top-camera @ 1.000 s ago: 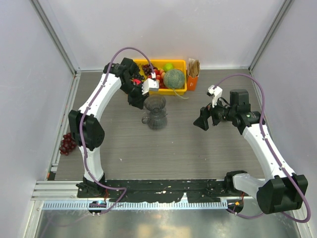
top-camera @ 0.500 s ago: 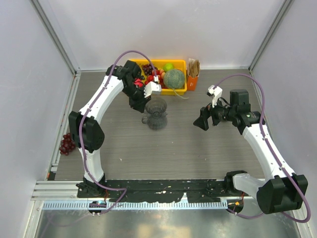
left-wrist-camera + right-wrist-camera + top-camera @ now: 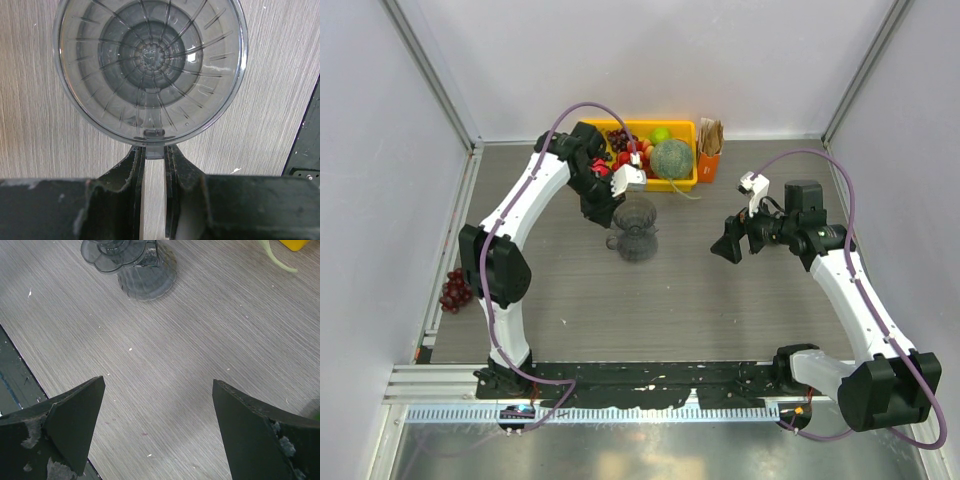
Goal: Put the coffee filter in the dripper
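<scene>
The dripper [image 3: 150, 70], a smoky-grey ribbed funnel cup, is held over a glass pot on the table [image 3: 570, 290] left of centre [image 3: 636, 228]. From above I look straight into its round rim. My left gripper [image 3: 154, 150] is shut on the small handle tab at the rim, one finger on each side; in the top view the left gripper [image 3: 618, 198] is at the dripper's left side. My right gripper [image 3: 725, 247] hovers to the right, open, jaws wide and nothing between them [image 3: 159, 382], with the dripper [image 3: 145, 270] well ahead of it. No single coffee filter is in view.
A yellow bin [image 3: 682, 183] with a green melon [image 3: 672, 158] and small fruit stands at the back. Beside it an orange box holds a bundle of brown papers [image 3: 710, 140]. A pale green strip [image 3: 276, 261] lies near the bin. Dark grapes [image 3: 453, 290] lie at the left edge.
The left arm shifted a little toward the front right a second ago, still shut at the dripper's rim, then held still. The right arm has not moved.
</scene>
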`<action>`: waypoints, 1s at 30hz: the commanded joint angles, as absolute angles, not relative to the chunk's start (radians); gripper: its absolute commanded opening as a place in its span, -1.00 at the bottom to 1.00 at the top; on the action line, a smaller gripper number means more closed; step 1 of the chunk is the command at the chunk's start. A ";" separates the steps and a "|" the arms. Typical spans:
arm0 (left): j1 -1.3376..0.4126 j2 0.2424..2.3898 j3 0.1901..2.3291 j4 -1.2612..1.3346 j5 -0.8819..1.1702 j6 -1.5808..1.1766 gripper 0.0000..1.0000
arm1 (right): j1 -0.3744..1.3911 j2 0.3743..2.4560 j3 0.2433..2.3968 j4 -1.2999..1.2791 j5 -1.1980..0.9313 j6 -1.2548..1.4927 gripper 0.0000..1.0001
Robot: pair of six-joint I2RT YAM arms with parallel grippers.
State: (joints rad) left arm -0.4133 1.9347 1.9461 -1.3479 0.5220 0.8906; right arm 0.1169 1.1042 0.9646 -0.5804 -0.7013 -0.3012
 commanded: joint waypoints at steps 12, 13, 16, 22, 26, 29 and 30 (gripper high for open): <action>-0.423 1.950 1.980 -1.315 0.535 0.851 -0.71 | 0.112 1.100 0.959 -0.578 -0.723 -0.307 0.91; -0.426 1.954 1.985 -1.316 0.532 0.851 -0.71 | 0.112 1.101 0.959 -0.578 -0.723 -0.310 0.91; -0.428 1.960 1.979 -1.307 0.529 0.850 -0.71 | 0.112 1.103 0.959 -0.580 -0.726 -0.310 0.92; -0.430 1.965 1.976 -1.290 0.519 0.845 -0.69 | 0.112 1.104 0.959 -0.583 -0.729 -0.310 0.91; -0.430 1.957 1.980 -1.285 0.514 0.847 -0.68 | 0.112 1.108 0.959 -0.581 -0.730 -0.310 0.91; -0.430 1.942 1.988 -1.278 0.508 0.841 -0.68 | 0.112 1.109 0.959 -0.583 -0.733 -0.313 0.91; -0.430 1.939 1.991 -1.282 0.509 0.841 -0.68 | 0.112 1.112 0.959 -0.584 -0.733 -0.313 0.91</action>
